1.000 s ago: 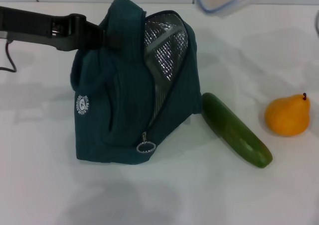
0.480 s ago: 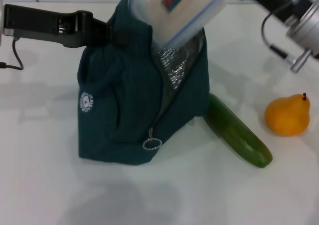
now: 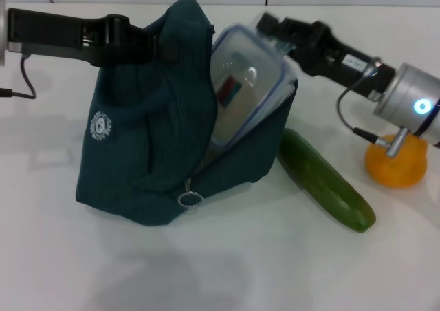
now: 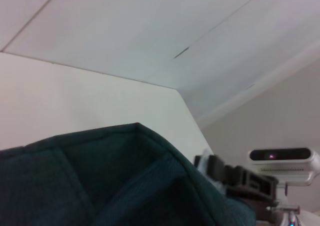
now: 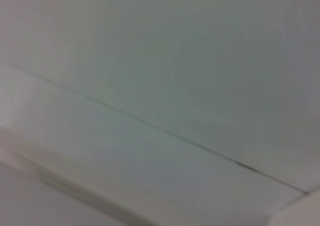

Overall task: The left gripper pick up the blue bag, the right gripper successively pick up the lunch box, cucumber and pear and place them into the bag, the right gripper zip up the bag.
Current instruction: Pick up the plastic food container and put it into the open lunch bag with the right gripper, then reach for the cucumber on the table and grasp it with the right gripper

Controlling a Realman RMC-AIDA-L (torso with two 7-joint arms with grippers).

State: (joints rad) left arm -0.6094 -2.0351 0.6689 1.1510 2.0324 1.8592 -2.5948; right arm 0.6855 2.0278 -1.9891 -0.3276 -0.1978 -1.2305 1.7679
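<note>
Blue bag (image 3: pixel 148 153): matt woven cloth, dark teal, soft w/ creases; small white printed logo on side, metal ring zip pull (image 3: pixel 188 199), shiny. Same matt cloth fills lower part of left wrist view (image 4: pixel 100 181).
Lunch box (image 3: pixel 242 91): clear glossy plastic, smooth, blue-rimmed lid, red-and-blue paper-like label.
Cucumber (image 3: pixel 328 181): smooth dark green skin, slight sheen.
Pear (image 3: pixel 395 165): orange-yellow, smooth, mostly matt.
Left hand (image 3: pixel 161 46) & right hand (image 3: pixel 269 27): black matt plastic-looking; right arm's wrist cylinder (image 3: pixel 412 104) brushed silver metal, satin finish.
Tabletop (image 3: pixel 275 263): white, smooth, matt w/ soft shadows.
</note>
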